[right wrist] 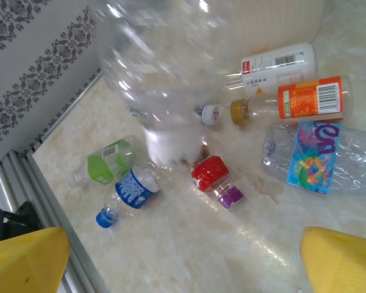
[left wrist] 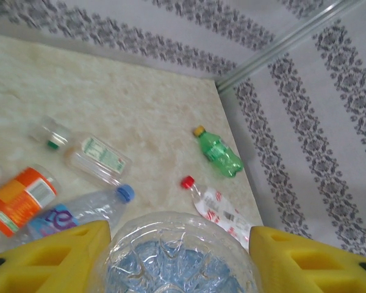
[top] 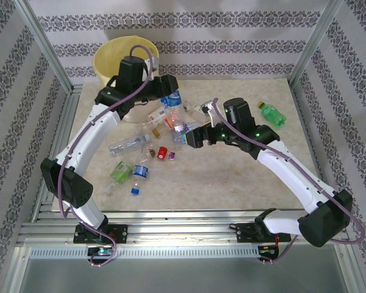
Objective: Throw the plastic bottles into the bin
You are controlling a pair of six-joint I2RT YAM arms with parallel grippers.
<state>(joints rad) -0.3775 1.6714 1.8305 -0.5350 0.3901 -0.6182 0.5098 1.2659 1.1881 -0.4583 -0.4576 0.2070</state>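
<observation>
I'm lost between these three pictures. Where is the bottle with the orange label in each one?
Top external: the orange-label bottle lies just above and left of the picture's centre.
Left wrist: it is at the lower left edge.
Right wrist: it is at the upper right.
Shared landmark: the clear bottle with the blue-purple label, lying beside it.

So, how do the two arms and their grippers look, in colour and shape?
Both the left arm and the right arm have white rounded shells with black joints. A thin purple cable runs along each, and green lights glow near the wrists. The fingers of the left gripper and right gripper are bright yellow blocks.
</observation>
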